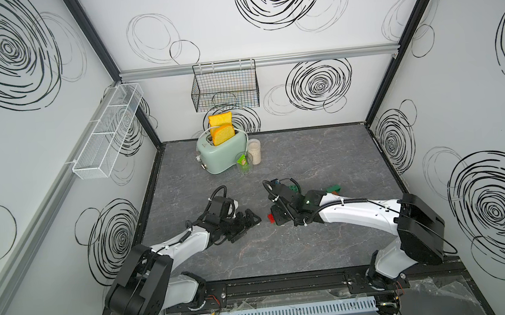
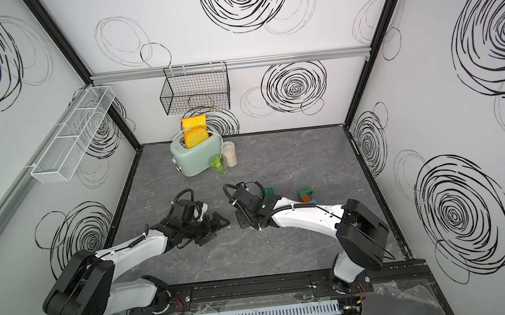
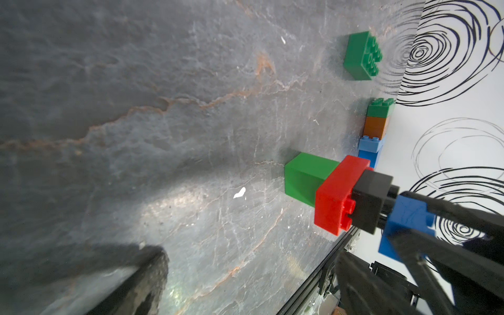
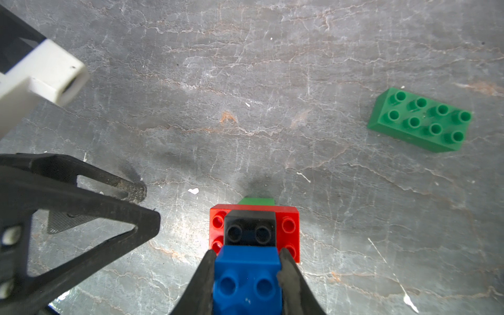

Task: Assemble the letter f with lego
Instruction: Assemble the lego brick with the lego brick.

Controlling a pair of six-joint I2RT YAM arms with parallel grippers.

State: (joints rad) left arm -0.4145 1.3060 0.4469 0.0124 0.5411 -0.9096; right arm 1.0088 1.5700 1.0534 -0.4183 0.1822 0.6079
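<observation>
Right end effector (image 4: 247,261) pinches a blue square plastic brick (image 4: 246,283), with one black finger (image 4: 201,283) pressed to each side face. That brick tops a standing stack. Under it sits a black brick (image 4: 249,229) with two studs bare. Below that, a red oblong brick (image 4: 287,226) lies crosswise and shows studs on both sides. A green square brick (image 3: 305,177) is at the bottom, and its base appears to meet the dark grey marbled surface (image 1: 308,159).

The stack stands near the middle of the surface, between the two arms. Left end effector (image 1: 249,225) hangs low just beside it with its fingers spread, touching nothing.

A loose green oblong brick (image 4: 420,120) with eight studs lies flat, well apart from the stack. Farther off stands a second cluster of a small green brick (image 3: 380,107) on an orange brick (image 3: 376,126), with a light blue brick (image 3: 371,143) and a darker blue one against them.

In both top views the right wrist covers nearly all of the stack, leaving only a sliver of the red oblong brick (image 1: 271,218) in view. The right arm also cuts off part of the second cluster there. How far the black brick reaches under the blue one cannot be told. In the left wrist view both blurred left fingers show.
</observation>
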